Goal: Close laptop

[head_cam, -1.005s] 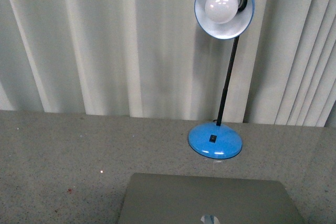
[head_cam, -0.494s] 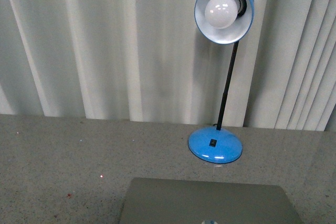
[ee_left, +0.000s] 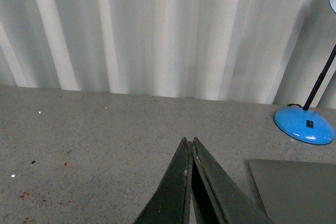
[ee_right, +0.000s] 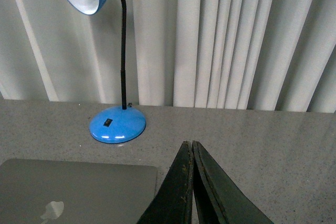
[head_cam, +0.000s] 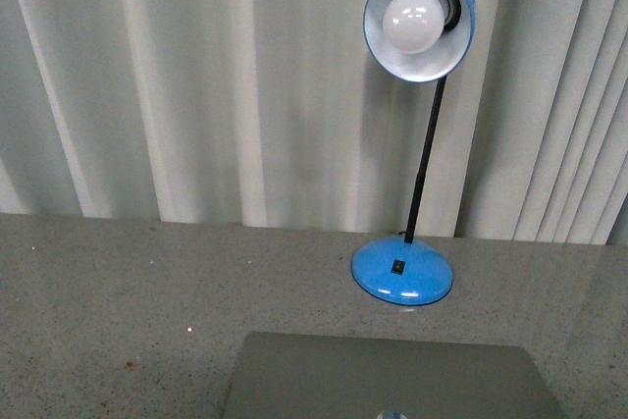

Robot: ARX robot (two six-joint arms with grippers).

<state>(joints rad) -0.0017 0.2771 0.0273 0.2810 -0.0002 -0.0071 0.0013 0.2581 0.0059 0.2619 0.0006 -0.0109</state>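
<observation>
The laptop (head_cam: pixel 388 375) lies flat on the table with its grey lid shut; only the lid's far part shows at the bottom of the front view. Its lid (ee_right: pixel 73 190) carries a pale logo in the right wrist view, and one corner of the laptop (ee_left: pixel 299 190) shows in the left wrist view. My left gripper (ee_left: pixel 189 140) is shut and empty, hovering over bare table to the left of the laptop. My right gripper (ee_right: pixel 188 142) is shut and empty, off the laptop's right side. Neither gripper appears in the front view.
A blue desk lamp stands just behind the laptop, its base (head_cam: pixel 402 271) on the table and its shade (head_cam: pixel 420 17) high above. White pleated curtains (head_cam: pixel 196 85) close off the back. The table (head_cam: pixel 108 282) is grey and speckled.
The front view has shifted slightly: the laptop lid sits lower in frame than earlier, and more table shows behind it. Since half a second ago nothing has moved.
</observation>
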